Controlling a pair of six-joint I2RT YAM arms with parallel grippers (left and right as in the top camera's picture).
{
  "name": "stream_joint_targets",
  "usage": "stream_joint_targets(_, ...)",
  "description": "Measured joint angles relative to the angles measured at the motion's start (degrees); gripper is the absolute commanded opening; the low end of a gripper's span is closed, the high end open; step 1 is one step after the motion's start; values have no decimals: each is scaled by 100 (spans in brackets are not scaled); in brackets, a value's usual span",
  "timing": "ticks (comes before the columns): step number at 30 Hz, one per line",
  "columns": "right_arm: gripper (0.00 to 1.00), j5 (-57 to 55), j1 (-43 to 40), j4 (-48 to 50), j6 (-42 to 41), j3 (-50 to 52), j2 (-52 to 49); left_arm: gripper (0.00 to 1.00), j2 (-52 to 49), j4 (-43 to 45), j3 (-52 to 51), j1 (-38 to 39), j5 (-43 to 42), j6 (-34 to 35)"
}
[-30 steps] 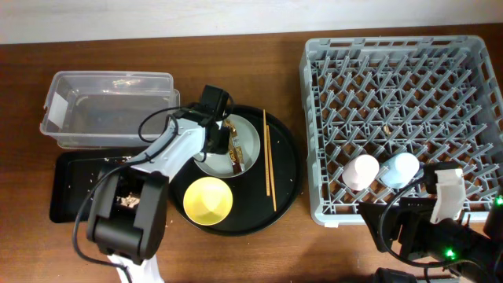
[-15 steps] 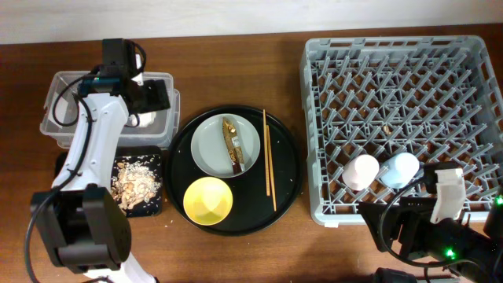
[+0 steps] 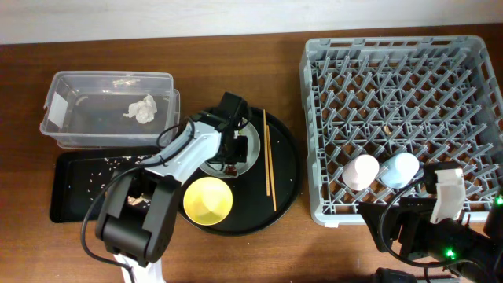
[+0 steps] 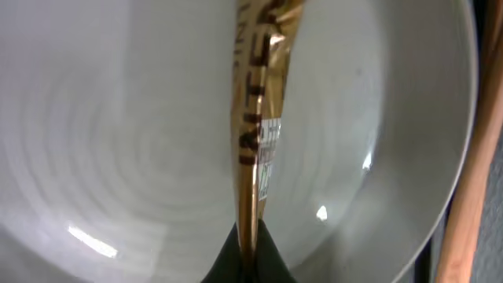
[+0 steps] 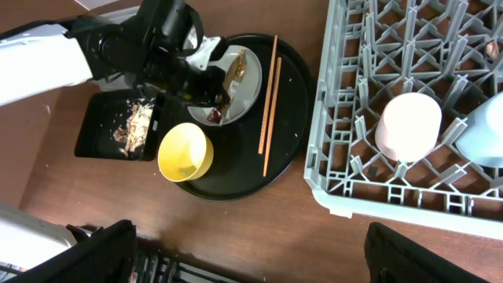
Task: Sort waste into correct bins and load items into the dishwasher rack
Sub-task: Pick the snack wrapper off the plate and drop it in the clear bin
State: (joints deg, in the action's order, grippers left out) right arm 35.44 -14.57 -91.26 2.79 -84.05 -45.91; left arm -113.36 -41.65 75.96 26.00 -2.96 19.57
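Note:
My left gripper (image 3: 233, 149) hangs low over the pale grey-green plate (image 3: 250, 146) on the round black tray. It is shut on the golden-brown wrapper (image 4: 255, 118), pinched at its near end (image 4: 250, 253) over the plate (image 4: 110, 141). The white tissue (image 3: 141, 108) lies in the clear tub (image 3: 59, 118). Food scraps (image 5: 132, 122) lie in the shallow black tray (image 3: 75, 185). The yellow bowl (image 3: 208, 199) and chopsticks (image 3: 267, 153) sit on the round tray. The pink cup (image 3: 361, 171) and blue cup (image 3: 401, 168) stand upside down in the grey rack (image 3: 405, 71). My right gripper (image 5: 251, 267) is open and empty.
The round black tray (image 3: 287, 185) lies between the bins and the rack. My right arm (image 3: 440, 228) rests at the table's front right edge, below the rack. Small crumbs are scattered in the black tray.
My left arm went from the plate to the clear tub, left the white tissue there, and came back to the plate. It is now shut on the wrapper.

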Motion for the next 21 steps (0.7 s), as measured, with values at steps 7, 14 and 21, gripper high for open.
stream_joint_targets(7, 93, 2, 0, -2, 0, 0, 0, 49, 1821, -437, 1353, -2201, 1130, -162)
stream_joint_targets(14, 93, 0, 0, 2, -2, 0, 0, 71, 831, -1303, 1696, -2562, 339, -1051)
stream_joint_targets(21, 93, -260, 0, -2, -2, 0, 0, 41, 579, -1541, 1338, 1008, 363, 9)
